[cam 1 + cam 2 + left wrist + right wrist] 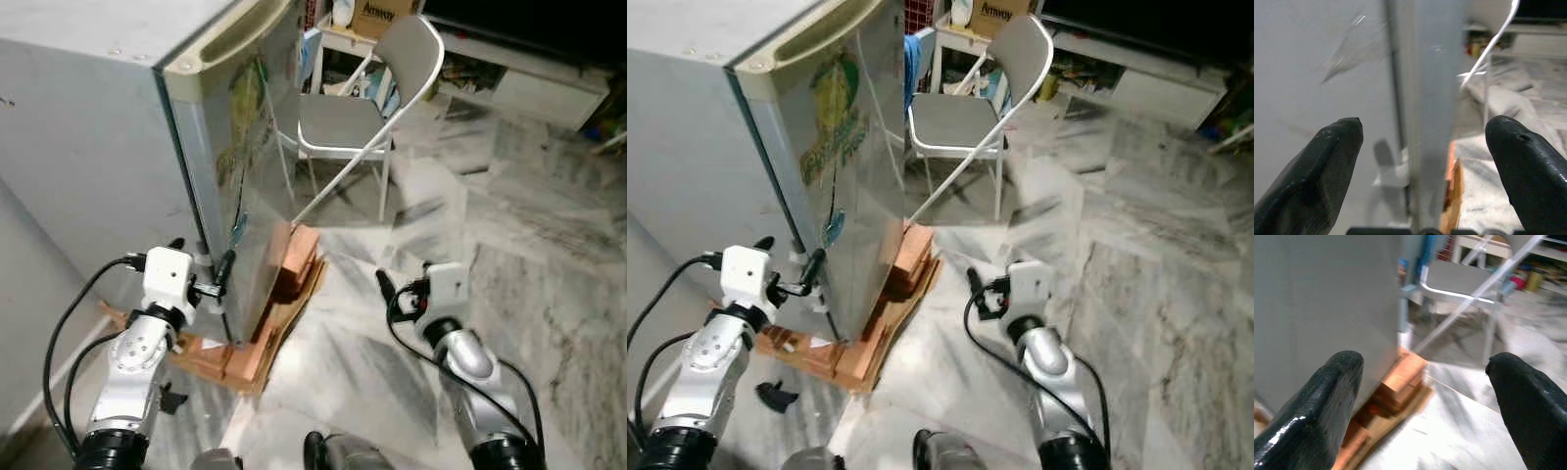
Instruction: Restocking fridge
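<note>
Fridge (230, 147) door edge upright, directly ahead of left gripper (200, 266), fingers spread, empty; right gripper (404, 286) farther, spread, empty.

The scene is seen from head height, looking forward and down at a grey fridge (108, 127) on a marble floor (509, 255), shared by both eye views. The fridge's front corner and orange wooden blocks (1400, 382) are viewed closely from each wrist camera, between black fingers (1312, 171).
</note>
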Robot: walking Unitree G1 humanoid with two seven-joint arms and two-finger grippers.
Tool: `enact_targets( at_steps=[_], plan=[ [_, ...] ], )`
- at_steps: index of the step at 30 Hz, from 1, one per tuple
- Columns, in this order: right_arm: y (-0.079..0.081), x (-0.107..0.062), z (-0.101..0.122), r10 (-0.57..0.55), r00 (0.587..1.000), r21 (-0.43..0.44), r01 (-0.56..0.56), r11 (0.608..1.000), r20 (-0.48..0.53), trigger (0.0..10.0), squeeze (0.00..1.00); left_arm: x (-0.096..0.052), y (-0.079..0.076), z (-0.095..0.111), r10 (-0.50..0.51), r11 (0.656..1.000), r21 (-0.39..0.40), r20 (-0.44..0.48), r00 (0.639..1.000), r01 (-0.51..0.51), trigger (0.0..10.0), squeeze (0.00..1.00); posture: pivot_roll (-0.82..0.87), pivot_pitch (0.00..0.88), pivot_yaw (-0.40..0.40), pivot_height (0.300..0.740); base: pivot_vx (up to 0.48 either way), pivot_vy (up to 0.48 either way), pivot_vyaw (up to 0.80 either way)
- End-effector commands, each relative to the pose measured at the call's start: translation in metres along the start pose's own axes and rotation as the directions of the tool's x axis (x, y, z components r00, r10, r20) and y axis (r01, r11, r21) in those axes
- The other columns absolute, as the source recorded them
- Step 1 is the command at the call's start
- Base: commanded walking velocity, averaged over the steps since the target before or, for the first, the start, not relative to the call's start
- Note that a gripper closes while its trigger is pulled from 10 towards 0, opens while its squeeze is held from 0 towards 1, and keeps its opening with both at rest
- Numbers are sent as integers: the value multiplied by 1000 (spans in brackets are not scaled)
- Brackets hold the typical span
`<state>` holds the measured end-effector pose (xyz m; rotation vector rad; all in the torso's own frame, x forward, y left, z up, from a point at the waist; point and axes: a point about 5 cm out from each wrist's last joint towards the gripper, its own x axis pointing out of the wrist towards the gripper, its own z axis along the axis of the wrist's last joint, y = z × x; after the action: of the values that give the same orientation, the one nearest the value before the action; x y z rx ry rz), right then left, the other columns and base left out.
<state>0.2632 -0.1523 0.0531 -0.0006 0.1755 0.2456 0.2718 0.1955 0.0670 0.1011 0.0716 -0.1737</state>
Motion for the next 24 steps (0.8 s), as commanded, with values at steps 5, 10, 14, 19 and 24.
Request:
enact_targets(
  at_steps=[5, 10, 14, 19, 24],
  plan=[
    [-3, -8, -2, 11, 999, -14, -12, 1000, -32, 10000, 0, 14, 0, 4, 20, 999, -33, 8, 1000, -20, 10000, 0, 47, 63, -74, 740, 0, 0, 0],
    [-5, -13, -6, 9, 998, -21, -10, 1000, -58, 10000, 0, 27, -5, 7, -29, 998, -55, 8, 1000, 30, 10000, 0, 34, 70, -72, 740, 0, 0, 0],
    [-7, -14, -8, 5, 997, -23, -7, 1000, -72, 10000, 0, 32, -13, 6, -92, 993, -71, -7, 996, 91, 10000, 0, 28, 71, -69, 740, 0, 0, 0],
    [-11, -16, -12, -14, 995, -29, 11, 1000, -101, 10000, 0, 35, -19, 5, -114, 991, -65, -16, 993, 113, 10000, 0, 15, 73, -62, 740, 0, 0, 0],
    [-12, -19, -12, -18, 994, -30, 15, 999, -103, 10000, 0, 43, -17, 6, -92, 994, -55, -20, 996, 91, 10000, 0, 1, 75, -60, 740, 0, 0, 0]
  ],
)
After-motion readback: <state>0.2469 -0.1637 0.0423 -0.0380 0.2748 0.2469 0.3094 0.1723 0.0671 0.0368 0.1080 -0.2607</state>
